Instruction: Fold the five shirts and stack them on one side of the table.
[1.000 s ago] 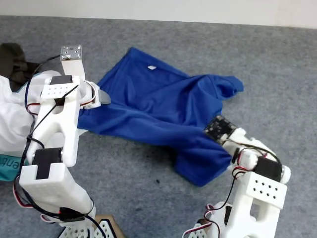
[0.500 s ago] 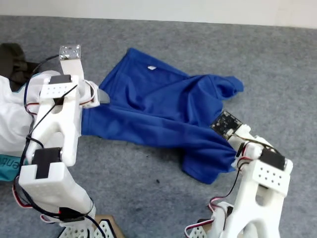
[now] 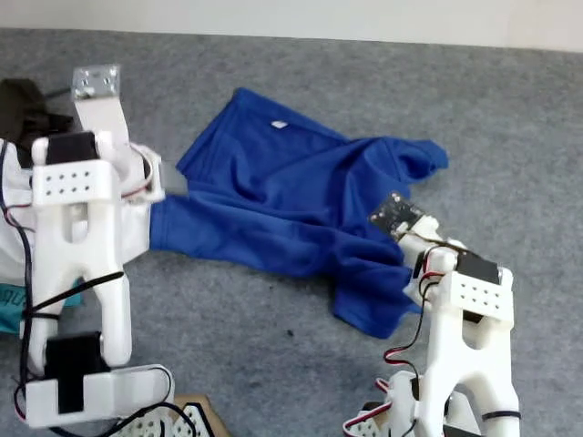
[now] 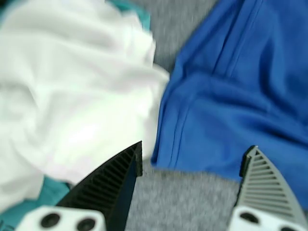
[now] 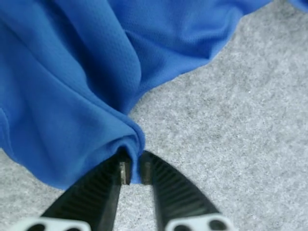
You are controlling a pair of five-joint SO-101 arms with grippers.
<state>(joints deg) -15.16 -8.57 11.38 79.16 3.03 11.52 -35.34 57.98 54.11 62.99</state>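
Looks to me like the job right now is getting the blue shirt point(image 3: 291, 200) stretched out flat before any actual folding, and it's pretty rumpled: it lies across the middle of the grey carpet point(image 3: 510, 118) with ridges running through it and one corner bunched up by the right arm. The right gripper point(image 5: 132, 171) is clamped down on a pinch of that bunched edge. From its wrist view you can see the fabric puckering up into a little fold right between the tips, which are almost touching with only cloth between them. The left gripper point(image 4: 196, 148) is spread wide with nothing in it, hanging just over the opposite edge of the blue shirt, right where that edge butts up against the white shirt point(image 4: 72, 96). There's a teal cloth point(image 3: 18, 300) peeking out from under the white one too. My take on doing this well: the left side needs to come down on blue fabric only, since the white pile is touching that edge and would be easy to snag along with it. Once both ends are held, I'd pull them apart low and gently so the ridges go flat instead of the whole thing sliding. The right side's pinch looks small, so a hard tug could pop it loose.
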